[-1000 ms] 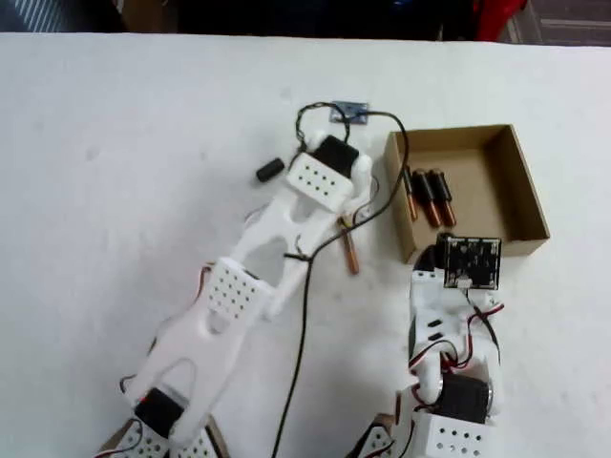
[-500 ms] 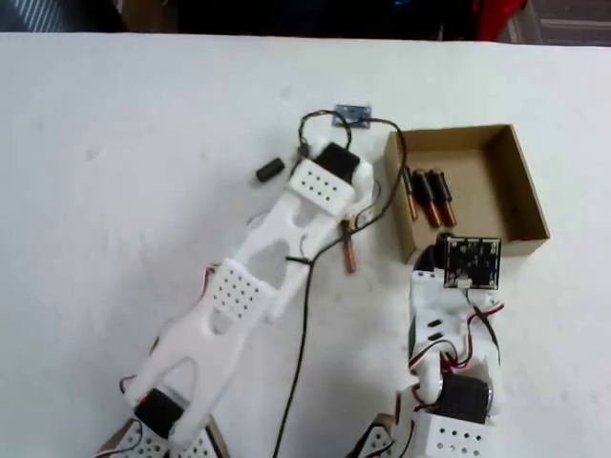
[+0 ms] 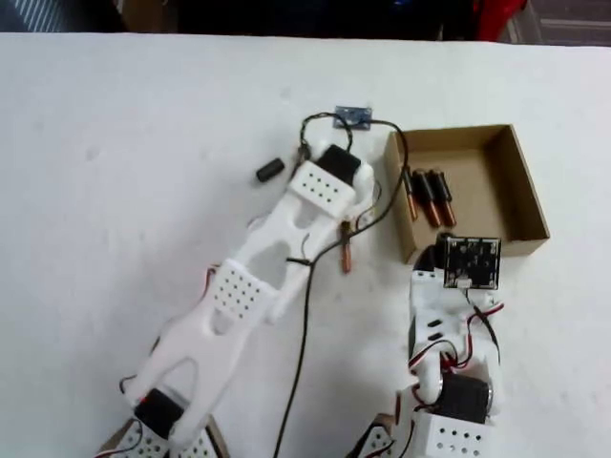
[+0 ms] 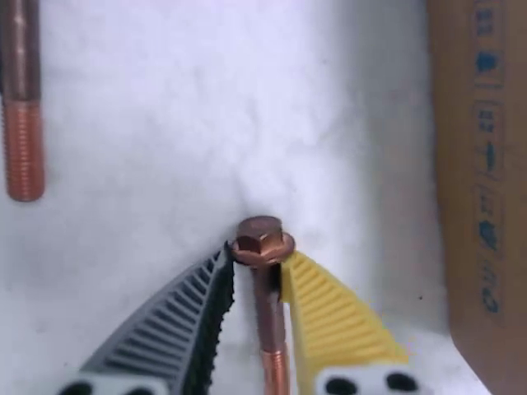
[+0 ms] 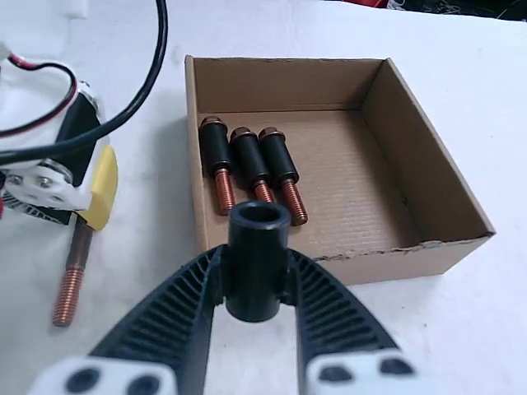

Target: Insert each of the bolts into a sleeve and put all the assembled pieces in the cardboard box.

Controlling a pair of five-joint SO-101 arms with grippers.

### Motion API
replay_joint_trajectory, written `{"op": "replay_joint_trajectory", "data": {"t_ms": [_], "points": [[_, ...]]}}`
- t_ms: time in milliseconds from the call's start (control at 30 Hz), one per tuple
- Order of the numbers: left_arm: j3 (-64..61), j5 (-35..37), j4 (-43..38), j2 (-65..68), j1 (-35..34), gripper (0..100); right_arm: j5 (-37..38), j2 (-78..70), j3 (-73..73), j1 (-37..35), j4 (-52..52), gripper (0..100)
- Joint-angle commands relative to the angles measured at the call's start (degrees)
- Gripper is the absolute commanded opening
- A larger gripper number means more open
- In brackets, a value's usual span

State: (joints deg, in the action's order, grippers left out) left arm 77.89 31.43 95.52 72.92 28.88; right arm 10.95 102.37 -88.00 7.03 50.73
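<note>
Just beside the cardboard box (image 3: 482,191), on its left in the high view, a copper bolt (image 4: 262,243) is clamped by the left gripper (image 4: 258,267). It is gripped right under the hex head, with the threaded end sticking out behind the fingers. A second bolt (image 4: 21,107) is seen lying apart on the white table (image 3: 115,114). A black sleeve (image 5: 257,263) is pinched upright by the right gripper (image 5: 256,276), bore up, just outside the box's near wall. Three assembled pieces (image 5: 247,164) are laid side by side in the box, along the wall nearest the left gripper. One loose sleeve (image 3: 270,170) is located on the table, on the far side of the left arm from the box.
</note>
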Motion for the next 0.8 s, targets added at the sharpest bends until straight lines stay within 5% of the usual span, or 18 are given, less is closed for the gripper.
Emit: {"op": "replay_joint_trajectory", "data": {"t_ms": [0,767], "points": [[0.6,0.0,2.1,0.3,0.1,4,-0.4,0.7,0.5,0.8,-1.5,1.8],[1.1,-9.5,6.4,2.5,-1.8,3,-0.4,0.7,0.4,0.7,-1.5,1.8]]}}
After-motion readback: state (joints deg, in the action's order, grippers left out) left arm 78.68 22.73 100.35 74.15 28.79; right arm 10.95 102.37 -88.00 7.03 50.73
